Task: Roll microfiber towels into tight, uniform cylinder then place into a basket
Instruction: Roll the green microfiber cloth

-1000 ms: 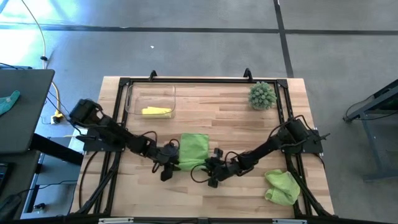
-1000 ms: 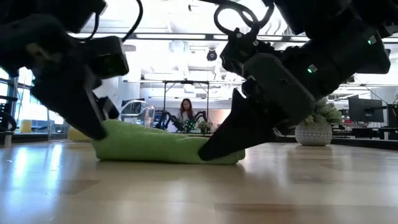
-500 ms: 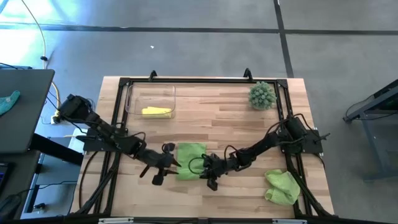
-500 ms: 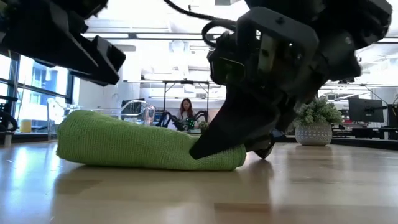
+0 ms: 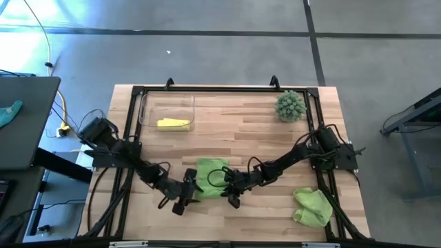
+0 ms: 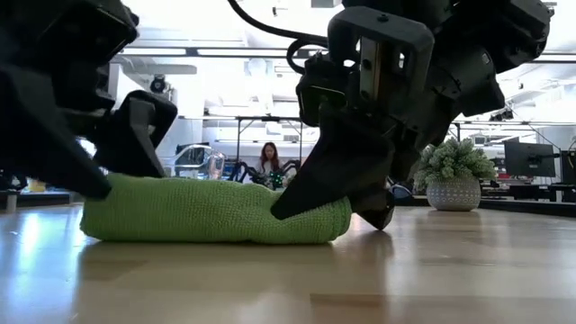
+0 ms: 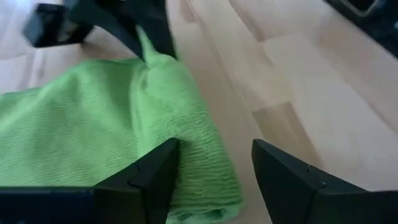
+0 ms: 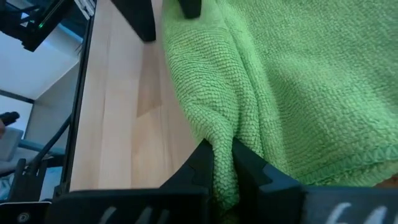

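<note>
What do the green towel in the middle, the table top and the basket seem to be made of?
Green towel: soft looped fabric, probably microfiber; its weave is bumpy and matte. Table top: pale wood planks with visible grain, lightly glossy. Basket: seemingly clear plastic; the wood shows through it.

The green towel is showing a looped, waffle-like microfibre weave, soft and matt, bunching into ribbed folds. The table is presenting pale wood planks with a smooth, lightly sheened finish that is reflecting light in the low view. The fingers of the left gripper are appearing as dark, matt moulded plastic. The basket is reading as clear, glossy plastic. The second green towel is lying crumpled, the same soft cloth.
</note>
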Controlling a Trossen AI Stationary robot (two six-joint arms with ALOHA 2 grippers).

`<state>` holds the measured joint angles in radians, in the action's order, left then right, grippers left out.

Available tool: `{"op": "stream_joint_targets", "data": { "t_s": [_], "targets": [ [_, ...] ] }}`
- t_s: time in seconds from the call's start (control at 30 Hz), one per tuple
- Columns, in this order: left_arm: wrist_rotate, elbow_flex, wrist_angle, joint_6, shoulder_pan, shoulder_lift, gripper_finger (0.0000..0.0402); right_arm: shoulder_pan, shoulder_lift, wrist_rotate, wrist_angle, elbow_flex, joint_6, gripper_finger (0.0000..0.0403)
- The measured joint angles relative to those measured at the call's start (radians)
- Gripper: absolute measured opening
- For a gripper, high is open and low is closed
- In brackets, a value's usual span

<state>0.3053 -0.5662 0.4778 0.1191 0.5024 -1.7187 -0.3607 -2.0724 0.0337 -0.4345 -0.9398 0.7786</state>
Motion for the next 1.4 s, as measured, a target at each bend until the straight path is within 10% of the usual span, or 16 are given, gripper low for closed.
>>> {"op": "stream_joint_targets", "data": {
  "t_s": [0.43,0.97,1.4],
  "targets": [
    [0.035,-0.076,-0.011,0.31,-0.044,-0.134,0.0163,-0.02,0.009,0.006,0.001,0.003,-0.061,0.0015],
    [-0.196,-0.075,-0.039,0.736,-0.122,-0.128,0.0024,-0.035,0.288,0.023,0.342,0.011,-0.351,0.0116],
    [-0.218,-0.075,-0.036,0.802,-0.162,-0.127,0.0038,-0.192,0.196,-0.312,0.168,0.007,-0.805,0.0119]
  ]
}}
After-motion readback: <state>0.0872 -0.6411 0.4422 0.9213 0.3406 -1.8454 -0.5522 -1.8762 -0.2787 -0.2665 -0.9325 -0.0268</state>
